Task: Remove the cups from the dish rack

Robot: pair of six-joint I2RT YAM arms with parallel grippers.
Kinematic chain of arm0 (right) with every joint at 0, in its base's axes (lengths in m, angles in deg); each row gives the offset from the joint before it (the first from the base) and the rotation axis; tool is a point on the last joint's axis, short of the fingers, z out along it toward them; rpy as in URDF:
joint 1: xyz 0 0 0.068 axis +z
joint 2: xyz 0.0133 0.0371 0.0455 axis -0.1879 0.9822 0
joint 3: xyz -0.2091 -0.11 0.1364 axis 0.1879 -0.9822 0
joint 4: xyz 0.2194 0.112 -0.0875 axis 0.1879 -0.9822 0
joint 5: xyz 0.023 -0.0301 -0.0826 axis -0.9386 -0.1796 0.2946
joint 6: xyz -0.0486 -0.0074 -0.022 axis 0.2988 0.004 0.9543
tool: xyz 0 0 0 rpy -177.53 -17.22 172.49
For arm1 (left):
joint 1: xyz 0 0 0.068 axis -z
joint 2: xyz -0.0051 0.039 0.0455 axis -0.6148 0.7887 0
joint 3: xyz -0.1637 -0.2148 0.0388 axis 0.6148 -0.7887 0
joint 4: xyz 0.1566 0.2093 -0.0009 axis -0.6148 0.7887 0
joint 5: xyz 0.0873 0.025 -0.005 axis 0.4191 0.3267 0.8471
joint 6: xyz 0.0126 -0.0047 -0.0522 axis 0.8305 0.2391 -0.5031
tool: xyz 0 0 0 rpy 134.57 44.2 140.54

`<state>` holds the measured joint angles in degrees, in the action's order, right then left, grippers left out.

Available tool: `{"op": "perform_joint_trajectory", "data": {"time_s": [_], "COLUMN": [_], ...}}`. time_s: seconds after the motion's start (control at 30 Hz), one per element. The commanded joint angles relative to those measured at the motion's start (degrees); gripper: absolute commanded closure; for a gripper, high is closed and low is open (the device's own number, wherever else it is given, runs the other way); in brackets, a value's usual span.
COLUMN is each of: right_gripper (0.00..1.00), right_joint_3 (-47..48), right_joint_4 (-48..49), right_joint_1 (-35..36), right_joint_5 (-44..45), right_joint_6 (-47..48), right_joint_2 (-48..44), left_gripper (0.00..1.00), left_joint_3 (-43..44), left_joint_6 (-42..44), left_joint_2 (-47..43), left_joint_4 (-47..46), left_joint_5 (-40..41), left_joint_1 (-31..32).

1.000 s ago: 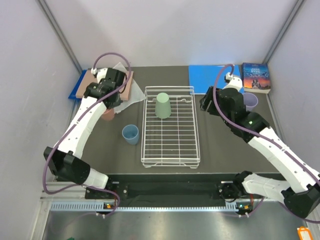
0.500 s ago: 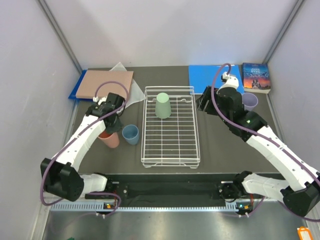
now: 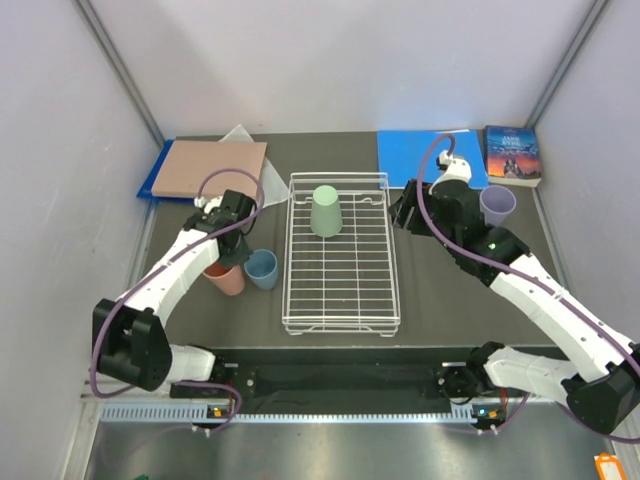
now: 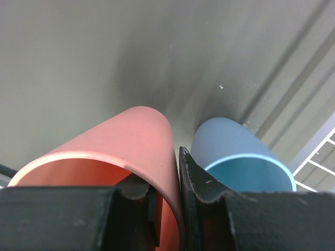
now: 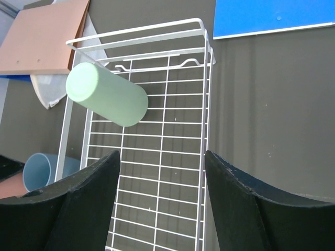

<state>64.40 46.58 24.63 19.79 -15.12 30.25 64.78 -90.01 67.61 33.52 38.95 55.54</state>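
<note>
The white wire dish rack [image 3: 345, 290] lies mid-table with the pale green cup [image 3: 326, 210] upside down at its far end. My left gripper [image 3: 229, 256] is shut on the wall of the salmon pink cup [image 3: 226, 279], one finger inside and one outside [image 4: 170, 193]. The pink cup [image 4: 120, 141] stands mouth up, right beside the light blue cup [image 3: 262, 268] [image 4: 235, 151], left of the rack. My right gripper [image 3: 402, 214] is open and empty [image 5: 162, 193] over the rack's right side [image 5: 205, 110], short of the green cup [image 5: 107, 94]. The lilac cup [image 3: 497, 205] stands on the table at the right.
A flat blue folder [image 3: 420, 155] and a book [image 3: 512, 153] lie at the back right. A brown board [image 3: 210, 167] on a blue sheet and a white cloth [image 3: 240, 135] lie at the back left. Grey walls close in both sides.
My left gripper carried the pink cup from the back left toward me and lowered it beside the blue cup. My right gripper barely moved.
</note>
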Motion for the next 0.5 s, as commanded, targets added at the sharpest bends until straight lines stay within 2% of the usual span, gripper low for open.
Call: {"op": "perform_joint_trajectory", "data": {"time_s": [0.0,0.17,0.3,0.47], "right_gripper": [0.35,0.35,0.35,0.35], "right_joint_3": [0.42,0.69,0.86,1.21], "right_joint_4": [1.8,1.63,1.89,2.68], "right_joint_1": [-0.04,-0.13,-0.04,-0.04], "right_joint_5": [-0.27,-0.36,-0.45,-0.89], "right_joint_6": [1.44,1.79,1.97,1.97], "right_joint_2": [-1.51,-1.07,-0.19,0.69], "left_gripper": [1.0,1.0,0.91,0.86], "left_joint_3": [-0.82,-0.73,0.15,0.85], "left_joint_6": [-0.52,-0.52,-0.52,0.18], "left_joint_2": [1.55,2.35,1.82,1.82], "left_joint_4": [-3.58,-3.67,-2.88,-2.26], "left_joint_5": [1.02,1.98,3.21,4.18], "left_joint_1": [-0.47,-0.55,-0.64,-0.99]}}
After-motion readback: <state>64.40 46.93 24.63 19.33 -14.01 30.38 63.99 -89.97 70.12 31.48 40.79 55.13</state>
